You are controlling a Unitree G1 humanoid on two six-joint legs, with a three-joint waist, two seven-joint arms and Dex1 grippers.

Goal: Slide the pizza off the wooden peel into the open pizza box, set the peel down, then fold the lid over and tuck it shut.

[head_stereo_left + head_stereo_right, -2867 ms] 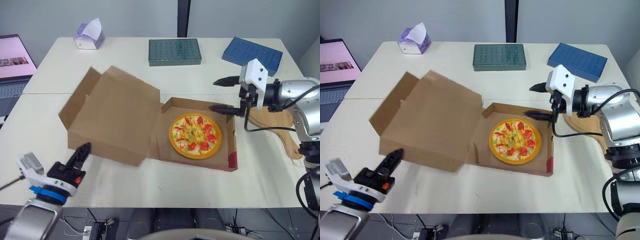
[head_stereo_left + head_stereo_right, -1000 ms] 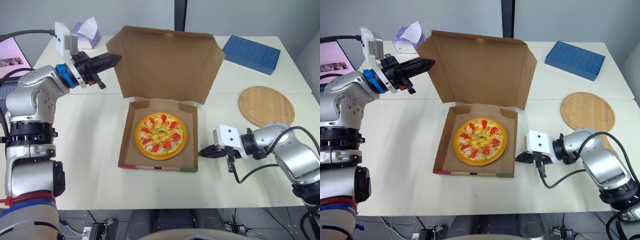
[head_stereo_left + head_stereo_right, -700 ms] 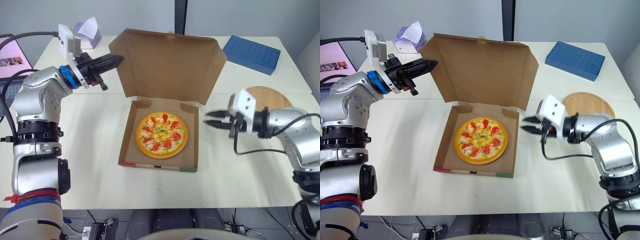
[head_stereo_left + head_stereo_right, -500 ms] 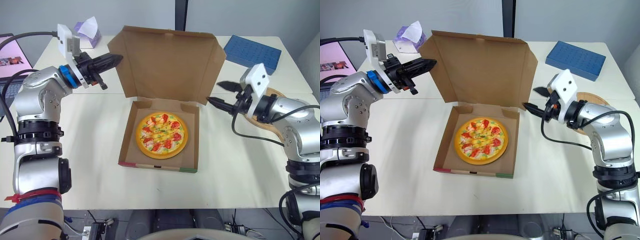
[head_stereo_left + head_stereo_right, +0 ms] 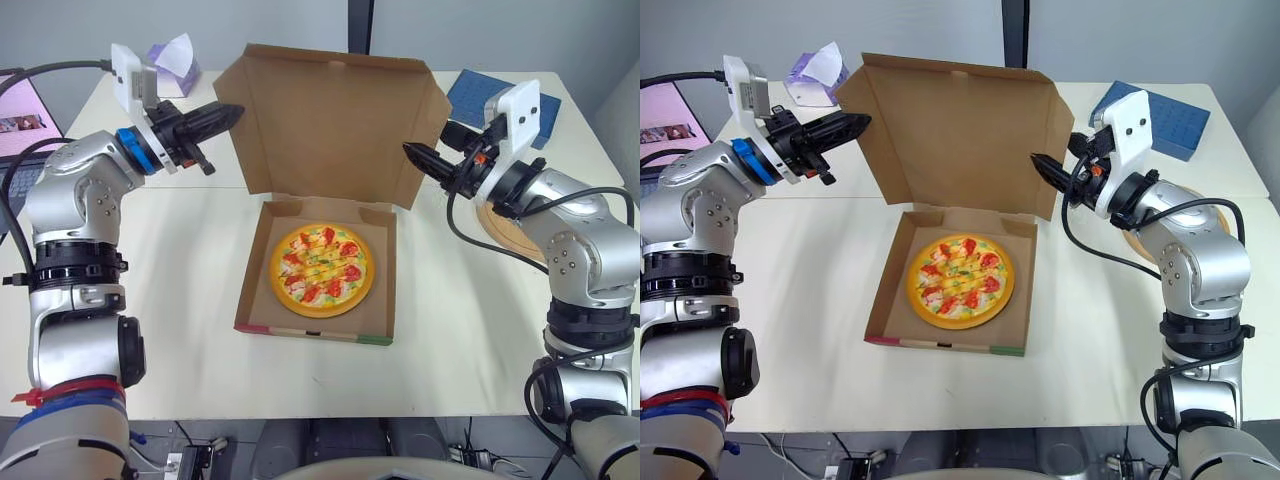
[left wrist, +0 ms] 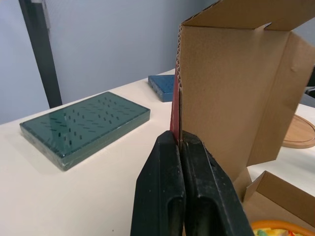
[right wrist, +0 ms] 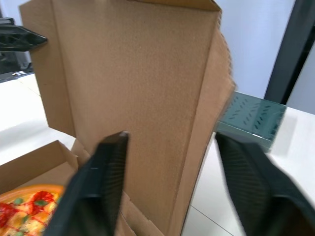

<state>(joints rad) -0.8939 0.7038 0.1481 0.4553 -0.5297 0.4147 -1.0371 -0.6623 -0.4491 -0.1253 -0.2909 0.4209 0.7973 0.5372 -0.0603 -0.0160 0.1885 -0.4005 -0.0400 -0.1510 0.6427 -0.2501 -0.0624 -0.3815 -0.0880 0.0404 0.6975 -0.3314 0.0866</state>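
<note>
Right hand (image 5: 425, 142) now higher, open at one lid (image 5: 330, 120); one pizza (image 5: 319, 270).

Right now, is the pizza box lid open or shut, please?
Open: the lid stands upright behind the pizza, pinched by the left gripper, straddled by the open right gripper.

A round toy pizza (image 5: 320, 270) with an orange rim and red, yellow and green toppings is laid flat inside a brown cardboard pizza box (image 5: 386, 292), set near the middle of the table. The lid (image 5: 335, 120) is held nearly upright along the far edge, its left flap pinched by the left gripper (image 5: 236, 110). A round wooden peel (image 5: 500, 228) is laid flat to the right, apart from the box.
</note>
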